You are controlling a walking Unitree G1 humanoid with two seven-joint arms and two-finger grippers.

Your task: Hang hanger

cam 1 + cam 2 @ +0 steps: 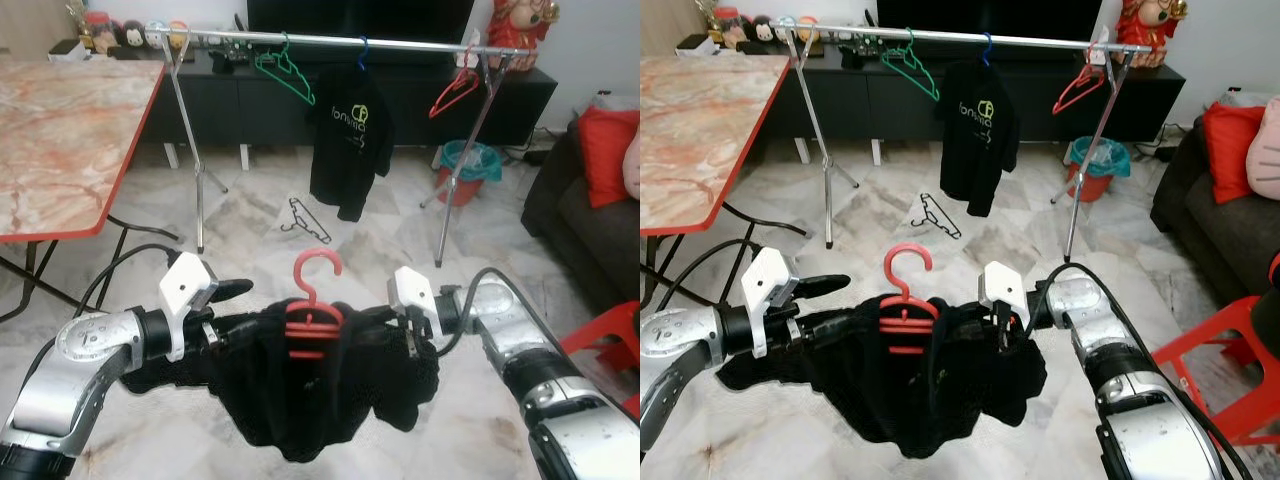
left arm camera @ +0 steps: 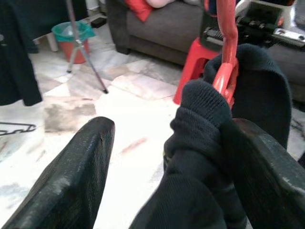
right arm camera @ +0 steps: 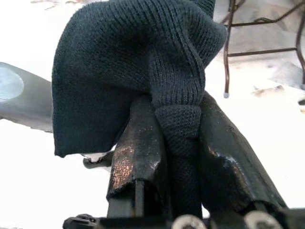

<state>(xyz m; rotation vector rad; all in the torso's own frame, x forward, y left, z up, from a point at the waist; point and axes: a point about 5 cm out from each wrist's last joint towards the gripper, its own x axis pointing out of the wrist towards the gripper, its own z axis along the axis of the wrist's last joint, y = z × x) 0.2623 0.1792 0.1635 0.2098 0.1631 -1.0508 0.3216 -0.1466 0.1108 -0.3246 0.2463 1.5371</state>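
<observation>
Right wrist view: right gripper (image 3: 178, 143) w/ jaws clamped on a fold of the black knit garment (image 1: 300, 390). Left gripper (image 2: 167, 157) has jaws apart, knit bunched against one finger (image 2: 267, 181), other finger bare. From the head cam, garment sags btwn both grippers at 6 o'clock, w/ red hanger (image 1: 312, 300) upright in it, hook up. Farther, at 12, a black hanger (image 1: 305, 222) lies on the floor; beyond it the clothes rail (image 1: 330, 40) carries a green hanger (image 1: 285, 68), black T-shirt (image 1: 348, 150), another red hanger (image 1: 455, 92).
</observation>
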